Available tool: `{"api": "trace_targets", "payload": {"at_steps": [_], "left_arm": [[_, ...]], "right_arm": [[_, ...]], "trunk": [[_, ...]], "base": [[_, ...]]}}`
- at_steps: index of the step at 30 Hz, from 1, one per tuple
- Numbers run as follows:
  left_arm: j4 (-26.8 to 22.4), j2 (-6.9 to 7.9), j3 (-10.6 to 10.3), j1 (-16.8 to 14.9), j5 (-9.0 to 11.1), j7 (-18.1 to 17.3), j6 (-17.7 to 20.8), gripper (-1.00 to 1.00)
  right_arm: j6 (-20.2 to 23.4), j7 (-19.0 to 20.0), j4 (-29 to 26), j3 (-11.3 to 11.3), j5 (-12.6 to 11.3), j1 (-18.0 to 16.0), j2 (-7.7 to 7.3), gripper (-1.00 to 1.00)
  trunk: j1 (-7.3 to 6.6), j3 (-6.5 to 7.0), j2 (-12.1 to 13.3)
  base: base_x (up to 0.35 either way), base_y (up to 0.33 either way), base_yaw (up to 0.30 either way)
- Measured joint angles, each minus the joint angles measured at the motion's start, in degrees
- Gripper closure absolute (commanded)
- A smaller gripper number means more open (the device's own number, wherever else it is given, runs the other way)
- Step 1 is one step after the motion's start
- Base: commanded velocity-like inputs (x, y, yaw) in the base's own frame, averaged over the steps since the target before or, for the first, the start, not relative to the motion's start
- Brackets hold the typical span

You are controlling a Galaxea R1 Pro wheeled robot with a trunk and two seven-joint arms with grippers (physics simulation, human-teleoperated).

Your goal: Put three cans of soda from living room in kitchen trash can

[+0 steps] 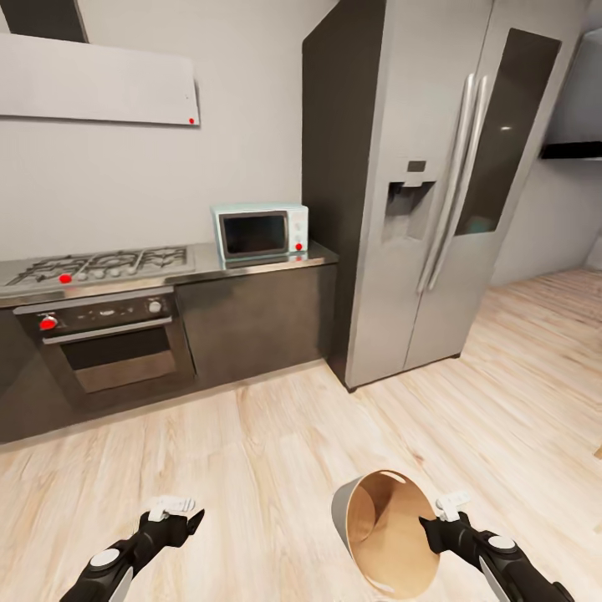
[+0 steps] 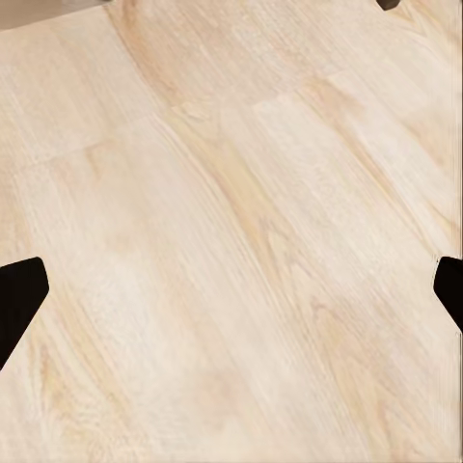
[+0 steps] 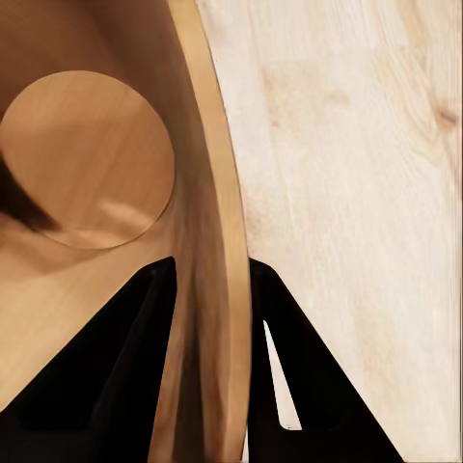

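Small round tapered bin, grey outside and copper-brown inside (image 1: 389, 535), held low right of centre in the head view, tipped so its open mouth faces up and toward the camera. No cans visible inside; bare round bottom (image 3: 87, 159) plain in the right wrist view. Gripped at the right side of the rim by the right gripper (image 1: 435, 524): in the right wrist view, one black finger (image 3: 106, 376) inside the wall, the other (image 3: 318, 386) outside, pinching the thin rim between them. Probably carried this way to keep the bin off the floor while moving, though tilted enough that anything loaded could roll.

Left gripper (image 1: 180, 518) at lower left of the head view, holding nothing; in the left wrist view, dark fingertips (image 2: 19, 299) at opposite edges of the frame, spread wide over pale wood plank floor (image 2: 231, 231).

Beyond, at upper right, tall steel double-door fridge (image 1: 443, 192); left of it, mint-green microwave (image 1: 261, 232) on the dark grey counter (image 1: 251, 272); gas hob (image 1: 100, 266) and built-in oven (image 1: 113, 347) at far left. Kitchen layout given by the head view alone; pinch on the rim and the bin's bare inside given best by the right wrist view.
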Motion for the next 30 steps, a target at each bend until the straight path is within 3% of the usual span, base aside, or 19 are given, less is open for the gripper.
{"api": "trace_targets", "payload": {"at_steps": [10, 22, 30], "left_arm": [[0.0, 0.0, 0.0, 0.0, 0.0, 0.0, 0.0, -1.0], [0.1, 0.0, 0.0, 0.0, 0.0, 0.1, 0.1, -1.0], [0.2, 0.0, 0.1, 0.0, 0.0, 0.2, 0.0, -1.0]], "right_arm": [[0.0, 0.0, 0.3, 0.0, 0.1, 0.0, 0.0, 1.0], [-0.2, 0.4, 0.6, -0.3, 0.1, 1.4, -1.11, 1.0], [-0.3, 0.4, 0.5, -0.2, 0.1, 2.2, -1.08, 1.0]], "trunk": [[0.0, 0.0, 0.0], [0.0, 0.0, 0.0], [0.0, 0.0, 0.0]], "base": [[0.0, 0.0, -0.25], [0.0, 0.0, -0.245], [0.0, 0.0, -0.138]]}}
